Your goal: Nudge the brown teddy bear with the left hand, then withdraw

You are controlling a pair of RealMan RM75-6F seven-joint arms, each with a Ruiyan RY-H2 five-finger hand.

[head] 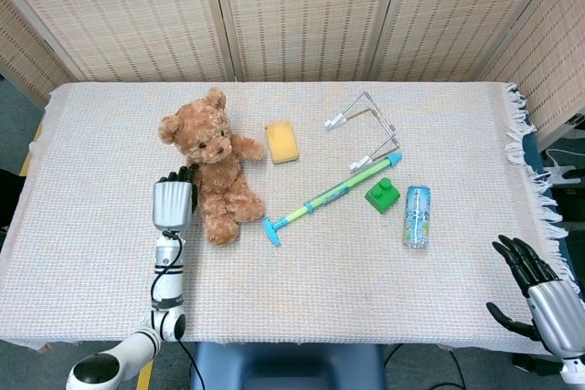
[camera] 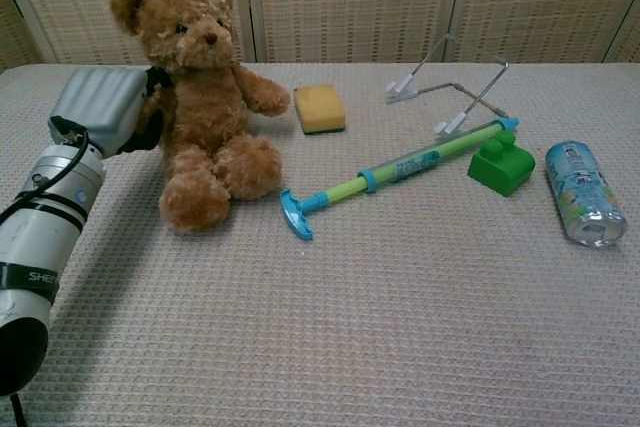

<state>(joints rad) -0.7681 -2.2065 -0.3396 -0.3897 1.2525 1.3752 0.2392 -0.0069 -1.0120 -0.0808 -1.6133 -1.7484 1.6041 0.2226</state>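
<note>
The brown teddy bear sits on the table's left half, its head leaning left; the chest view shows the bear sitting upright. My left hand is right beside the bear's left flank, dark fingers touching its side and arm, holding nothing. In the chest view the back of that left hand hides the fingers against the bear. My right hand hangs off the table's near right corner, fingers spread and empty.
A yellow sponge, a wire frame, a green-blue pump tube, a green block and a lying can spread across the middle and right. The woven tablecloth covers the table.
</note>
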